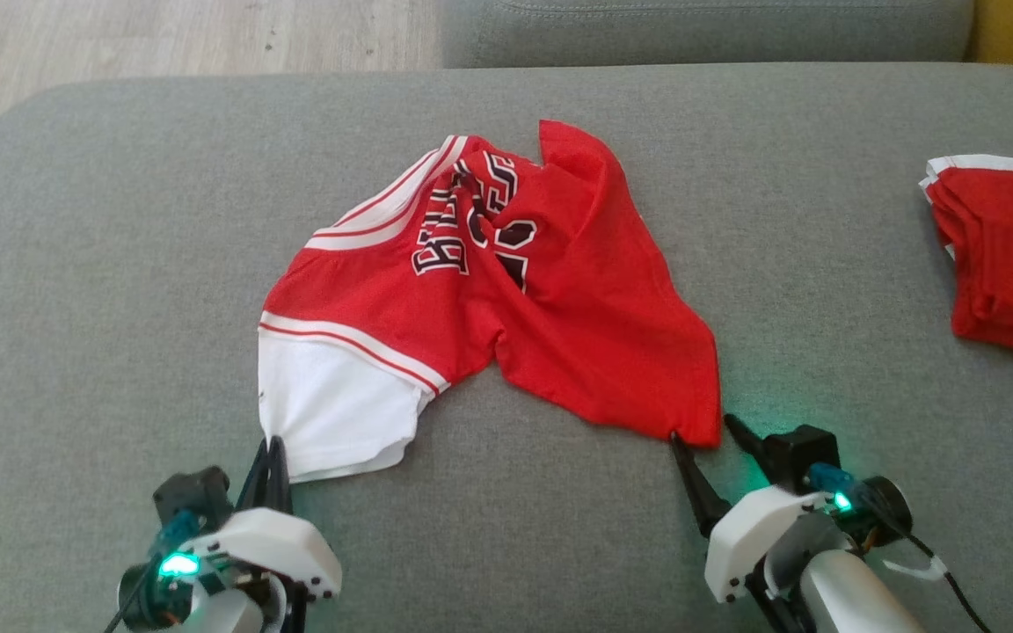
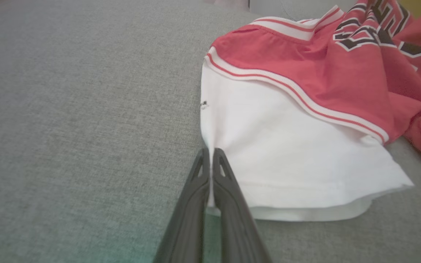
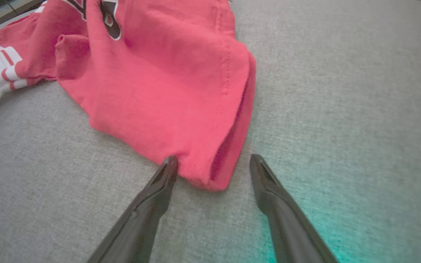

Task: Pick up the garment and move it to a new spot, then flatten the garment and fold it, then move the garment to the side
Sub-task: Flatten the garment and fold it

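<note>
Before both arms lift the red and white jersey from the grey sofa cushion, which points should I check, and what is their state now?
1. Left gripper shut on the white corner of the red and white fabric jersey: ok.
2. Red hem corner lies between the right gripper fingers: ok.
3. Right gripper shut on that corner: not ok, jaws open.
4. Left grip holds both fabric layers: cannot tell.
5. Folded red garment on the grey sofa cushion lies apart from the jersey: ok.

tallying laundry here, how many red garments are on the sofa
2. A crumpled red and white jersey lies mid-cushion; a folded red garment sits at the head view's right edge, cut off by the frame, so more may lie beyond.
</note>
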Available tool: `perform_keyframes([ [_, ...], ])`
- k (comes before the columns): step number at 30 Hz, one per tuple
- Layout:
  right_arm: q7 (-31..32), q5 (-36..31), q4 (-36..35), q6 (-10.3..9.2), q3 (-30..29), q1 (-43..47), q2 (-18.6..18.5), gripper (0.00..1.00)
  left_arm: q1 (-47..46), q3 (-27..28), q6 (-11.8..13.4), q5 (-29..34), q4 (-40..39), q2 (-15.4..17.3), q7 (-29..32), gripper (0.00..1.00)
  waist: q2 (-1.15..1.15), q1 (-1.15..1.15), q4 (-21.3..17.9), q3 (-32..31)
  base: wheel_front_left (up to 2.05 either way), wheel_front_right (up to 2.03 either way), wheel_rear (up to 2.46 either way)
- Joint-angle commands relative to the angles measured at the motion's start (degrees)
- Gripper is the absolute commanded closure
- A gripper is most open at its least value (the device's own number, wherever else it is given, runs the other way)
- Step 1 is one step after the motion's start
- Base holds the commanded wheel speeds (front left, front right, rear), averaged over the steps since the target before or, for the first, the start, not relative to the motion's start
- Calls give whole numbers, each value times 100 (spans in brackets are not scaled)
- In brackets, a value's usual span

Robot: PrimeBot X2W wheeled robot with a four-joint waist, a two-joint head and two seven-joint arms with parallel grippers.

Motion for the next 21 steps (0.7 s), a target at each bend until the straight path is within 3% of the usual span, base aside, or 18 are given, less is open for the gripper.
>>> perform_keyframes([
  [1,79,19,19,37,232,-175,-19,28,-27,214,28,-45,-165,174,-114,100,0,0,5,-19,0,0,0],
  [2,107,21,76,37,254,-198,-19,54,-16,213,27,-46,-176,184,-121,100,0,0,10,-29,0,0,0],
  [3,115,23,124,37,269,-219,-19,60,-4,211,25,-48,-186,192,-125,100,0,0,17,-40,0,0,0],
  [4,109,31,165,37,279,-240,-19,81,5,210,21,-50,-199,200,-134,100,0,0,23,-49,0,0,0],
  [5,83,50,192,37,291,-263,-19,93,14,210,18,-49,-216,209,-147,100,0,0,29,-59,0,0,0],
  [6,83,50,192,37,291,-263,-19,93,14,210,18,-49,-216,209,-147,100,0,0,29,-59,0,0,0],
  [7,35,69,207,37,290,-288,-19,100,22,209,20,-46,-238,216,-160,100,0,0,33,-71,0,0,0],
  [14,-487,335,167,37,28,-386,-19,100,61,232,-11,-20,-550,287,-300,100,0,0,16,-253,0,0,0],
  [21,-890,543,-424,37,-347,-411,-19,100,82,426,21,7,-1516,423,-469,100,0,0,-89,-614,0,0,0],
])
